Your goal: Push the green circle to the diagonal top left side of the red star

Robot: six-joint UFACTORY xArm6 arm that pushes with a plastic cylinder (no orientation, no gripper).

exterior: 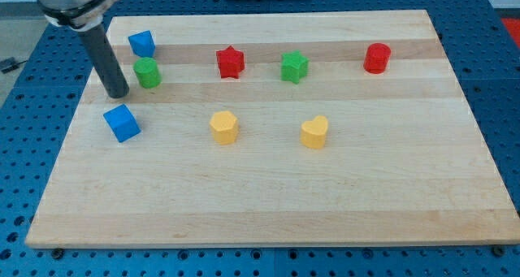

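Observation:
The green circle (147,72) stands near the board's upper left. The red star (230,62) is to its right, a little higher in the view. My tip (118,93) rests on the board just left of and slightly below the green circle, close to it; I cannot tell if they touch. The rod rises from the tip toward the view's top left.
A blue block (141,43) sits just above the green circle and a blue cube (122,123) below my tip. A green star (294,67) and red cylinder (377,58) lie to the right. A yellow hexagon-like block (223,127) and yellow heart (314,132) lie mid-board.

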